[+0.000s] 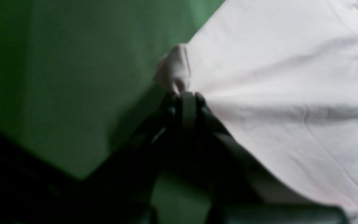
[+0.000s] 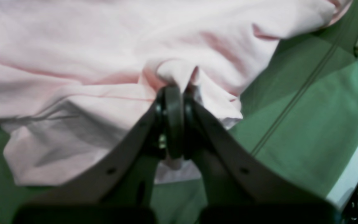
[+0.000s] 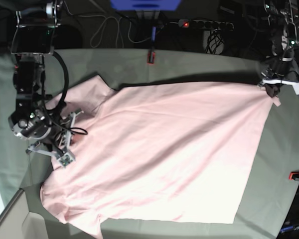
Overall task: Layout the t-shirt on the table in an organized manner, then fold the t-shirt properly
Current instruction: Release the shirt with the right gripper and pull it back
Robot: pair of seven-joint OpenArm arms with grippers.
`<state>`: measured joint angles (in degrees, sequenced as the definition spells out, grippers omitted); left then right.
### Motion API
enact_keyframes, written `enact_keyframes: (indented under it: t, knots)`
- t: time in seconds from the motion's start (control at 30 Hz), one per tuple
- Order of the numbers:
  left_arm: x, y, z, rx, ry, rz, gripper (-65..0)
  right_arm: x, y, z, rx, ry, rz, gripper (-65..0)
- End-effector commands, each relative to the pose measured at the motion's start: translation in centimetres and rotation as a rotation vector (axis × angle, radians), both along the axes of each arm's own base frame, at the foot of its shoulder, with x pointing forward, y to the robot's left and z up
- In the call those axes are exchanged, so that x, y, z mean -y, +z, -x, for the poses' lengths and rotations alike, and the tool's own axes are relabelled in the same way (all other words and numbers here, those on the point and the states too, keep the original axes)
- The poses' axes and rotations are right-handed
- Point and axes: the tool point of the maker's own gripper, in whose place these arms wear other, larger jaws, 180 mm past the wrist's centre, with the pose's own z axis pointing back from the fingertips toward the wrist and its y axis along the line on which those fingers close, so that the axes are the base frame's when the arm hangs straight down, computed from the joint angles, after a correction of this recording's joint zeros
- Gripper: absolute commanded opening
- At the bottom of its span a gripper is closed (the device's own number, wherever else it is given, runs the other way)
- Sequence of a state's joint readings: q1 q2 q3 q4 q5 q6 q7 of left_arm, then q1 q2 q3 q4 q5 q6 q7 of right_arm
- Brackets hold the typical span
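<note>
A: T-shirt (image 3: 174,149) spread on table (image 3: 199,62), print hidden. Layout nearly done.
B: Left hand (image 1: 182,93) pinches hem corner; right hand (image 2: 179,88) pinches collar area. Folding not begun.

Bare table (image 3: 199,67) around t-shirt (image 3: 174,149)

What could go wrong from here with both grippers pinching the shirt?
1. The left gripper holds only a small pinch of the pale pink cotton t-shirt at its hem corner; a firm pull might slip it free.
2. The right gripper has bunched fabric near the collar, so folds there could stay creased once laid down.
3. The shirt already looks stretched between the grippers over the grey-green cloth-covered table; uneven motion may skew it.
</note>
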<state>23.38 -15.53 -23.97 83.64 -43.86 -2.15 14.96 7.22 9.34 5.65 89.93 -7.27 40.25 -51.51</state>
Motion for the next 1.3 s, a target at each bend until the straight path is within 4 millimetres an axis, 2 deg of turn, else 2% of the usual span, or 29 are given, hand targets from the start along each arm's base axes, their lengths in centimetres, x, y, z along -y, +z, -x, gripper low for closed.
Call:
enact_keyframes:
  t: [0.0, 0.07, 0.17, 0.23, 0.27, 0.33, 0.4, 0.47, 0.6, 0.73, 0.83, 1.17, 1.27]
  knots:
    - [-0.7, 1.3, -0.7, 0.038, -0.003, -0.030, -65.0, 0.3, 0.9, -0.7, 0.025, -0.006, 0.004, -65.0]
    - [-0.7, 1.3, -0.7, 0.038, -0.003, -0.030, -65.0, 0.6, 0.7, -0.3, -0.003, -0.016, 0.025, -60.0]
    - [-0.7, 1.3, -0.7, 0.036, -0.004, -0.031, -65.0, 1.6, 0.9, -0.2, -0.017, -0.026, 0.056, -45.6]
    - [-0.7, 1.2, -0.7, 0.036, -0.003, -0.030, -65.0, 2.5, 1.8, -0.4, 0.010, -0.030, 0.076, -35.2]
    - [-0.7, 1.2, -0.7, 0.036, -0.003, -0.030, -65.0, 3.1, 2.3, -0.3, 0.022, -0.039, 0.090, -31.0]
    - [-0.7, 1.3, -0.7, 0.037, -0.002, -0.028, -65.0, 5.7, 3.3, 0.5, 0.051, -0.098, 0.104, -27.5]
    - [-0.6, 1.2, -0.7, 0.037, -0.001, -0.026, -65.0, 7.9, 3.8, 1.2, 0.079, -0.167, 0.093, -27.3]
    - [-0.6, 1.2, -0.8, 0.040, -0.002, -0.027, -65.0, 9.9, 3.2, 2.2, 0.078, -0.229, 0.074, -27.3]
    - [-0.4, 1.2, -0.8, 0.039, -0.004, -0.022, -65.0, 11.4, -1.6, 4.4, -0.030, -0.264, 0.022, -27.2]
    - [-0.4, 1.2, -0.8, 0.039, -0.004, -0.022, -65.0, 11.0, -5.4, 5.7, -0.104, -0.280, -0.051, -27.3]
    - [-0.4, 1.2, -0.8, 0.039, -0.004, -0.022, -65.0, 10.6, -6.9, 6.2, -0.130, -0.288, -0.088, -27.1]
    - [-0.1, 0.7, -0.5, 0.032, 0.007, -0.011, -65.0, 8.6, -7.9, 5.5, -0.132, -0.289, -0.153, -27.5]
    - [0.0, 0.8, -0.6, 0.035, 0.006, -0.011, -65.0, 8.1, -8.1, 5.6, -0.137, -0.289, -0.164, -32.6]
